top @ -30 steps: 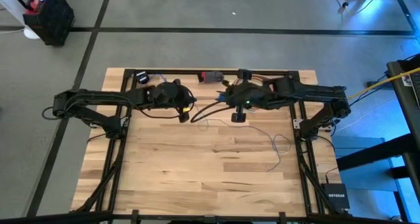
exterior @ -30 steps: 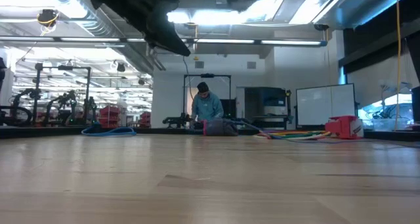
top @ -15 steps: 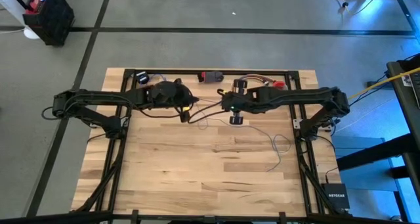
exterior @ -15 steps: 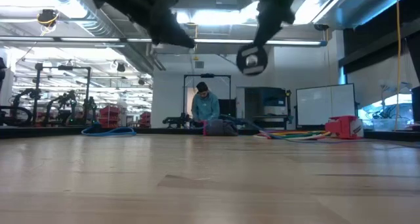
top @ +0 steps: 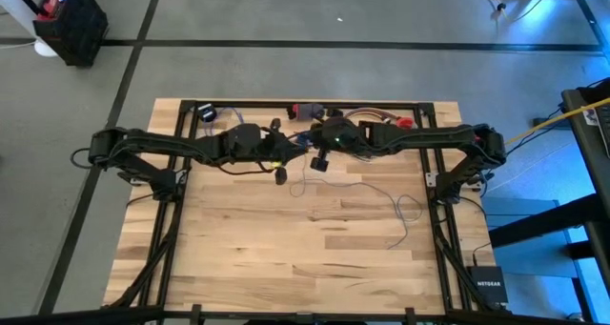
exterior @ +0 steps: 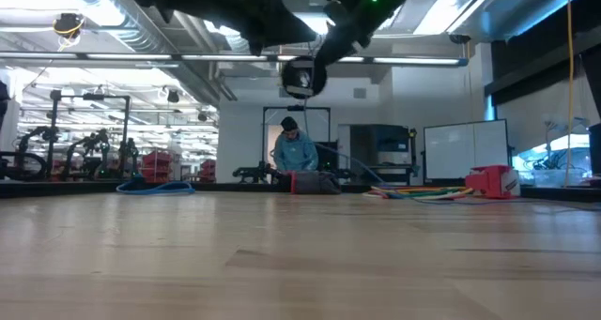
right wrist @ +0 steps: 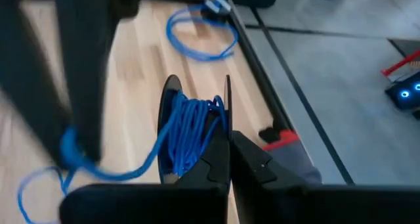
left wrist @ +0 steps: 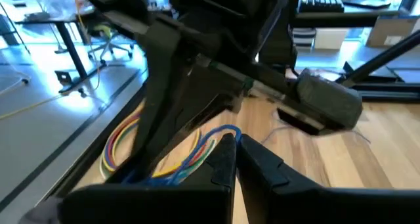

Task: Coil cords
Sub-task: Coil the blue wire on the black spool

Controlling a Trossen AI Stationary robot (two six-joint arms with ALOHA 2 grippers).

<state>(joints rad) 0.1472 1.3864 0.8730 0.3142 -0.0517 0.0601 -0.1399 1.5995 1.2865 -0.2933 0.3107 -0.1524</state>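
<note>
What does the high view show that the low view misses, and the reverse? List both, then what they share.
Only the high view: the thin wire squiggling loose across the table, and both arms in full, meeting over the table's far middle, left gripper beside right gripper.

Only the low view: the black disc hangs well clear of the tabletop, and a person stands in the room behind.

Both: the disc at the right gripper, and the wooden table.
</note>
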